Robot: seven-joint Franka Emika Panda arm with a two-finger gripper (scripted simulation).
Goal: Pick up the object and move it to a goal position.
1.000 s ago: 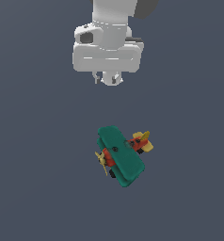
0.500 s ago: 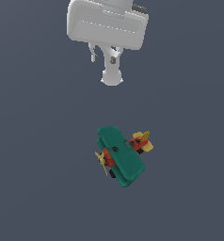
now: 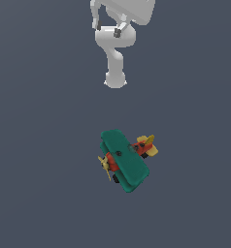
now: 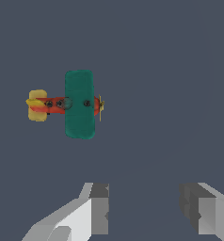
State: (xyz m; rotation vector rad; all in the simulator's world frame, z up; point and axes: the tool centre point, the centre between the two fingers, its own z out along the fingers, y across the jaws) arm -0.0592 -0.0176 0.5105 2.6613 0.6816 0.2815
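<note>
The object is a small toy biplane [image 3: 124,160] with teal-green wings, a red body, a yellow propeller and a yellow tail. It rests upright on the dark grey floor. In the wrist view the biplane [image 4: 79,104] is seen from above, well apart from my gripper [image 4: 144,212]. The two grey fingers stand wide apart with nothing between them, so the gripper is open. In the exterior view only the white arm [image 3: 115,48] shows at the upper edge, high above the plane, and the hand above the fingertips is cut off by the frame.
A plain dark grey floor [image 3: 40,145] surrounds the plane. The arm's white base [image 3: 115,80] stands on it beyond the plane.
The hand has moved steadily toward the exterior view's upper edge, its fingers still in the frame. The biplane has not moved.
</note>
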